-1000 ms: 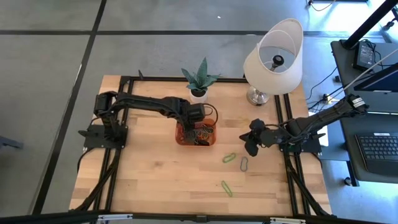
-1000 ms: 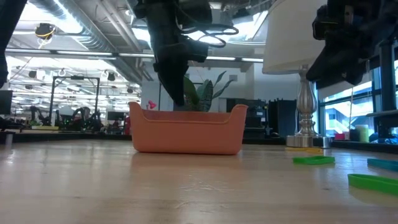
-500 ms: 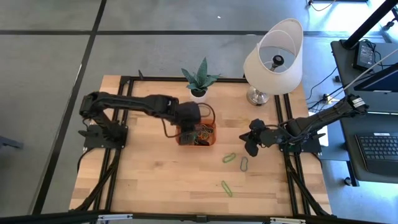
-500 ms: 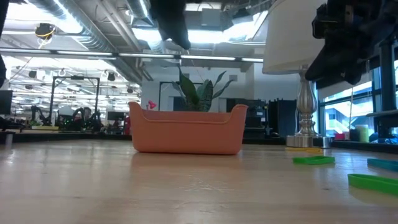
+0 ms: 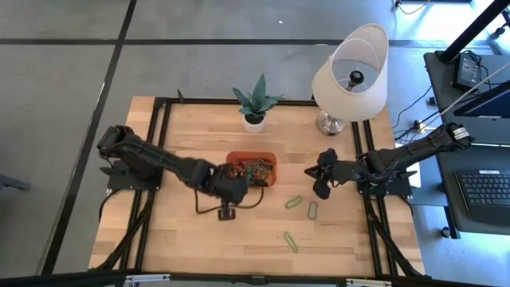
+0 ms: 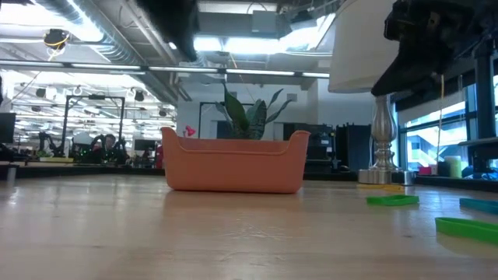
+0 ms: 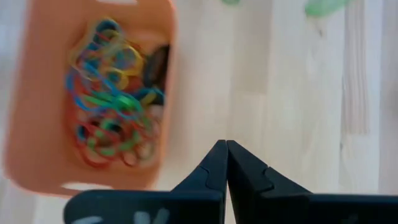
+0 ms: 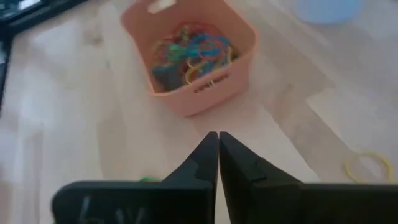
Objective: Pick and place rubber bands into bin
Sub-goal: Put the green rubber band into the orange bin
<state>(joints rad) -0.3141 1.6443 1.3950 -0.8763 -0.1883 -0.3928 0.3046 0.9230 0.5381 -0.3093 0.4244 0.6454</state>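
The orange-red bin [image 5: 252, 169] stands on the table's middle and holds a tangle of coloured rubber bands [image 7: 112, 106]. It also shows in the low view [image 6: 233, 163] and the right wrist view [image 8: 189, 53]. Two green bands and a grey-blue one lie loose on the wood to its near right [image 5: 294, 202], [image 5: 313, 210], [image 5: 290, 241]. My left gripper [image 5: 241, 190] hangs shut and empty [image 7: 225, 144] above the table, just off the bin's near side. My right gripper [image 5: 317, 178] is shut and empty [image 8: 218, 134], held above the table to the bin's right.
A white-potted plant [image 5: 255, 104] stands behind the bin, and a lamp with a white shade [image 5: 351, 72] stands at the far right corner. A yellow band [image 8: 364, 167] lies on the wood. Green bands lie low in the low view [image 6: 393, 200], [image 6: 467, 227].
My left gripper has risen out of the bin and swung toward the table's near edge. It now stands over the wood beside the bin's near side. The bin has stayed where it was.
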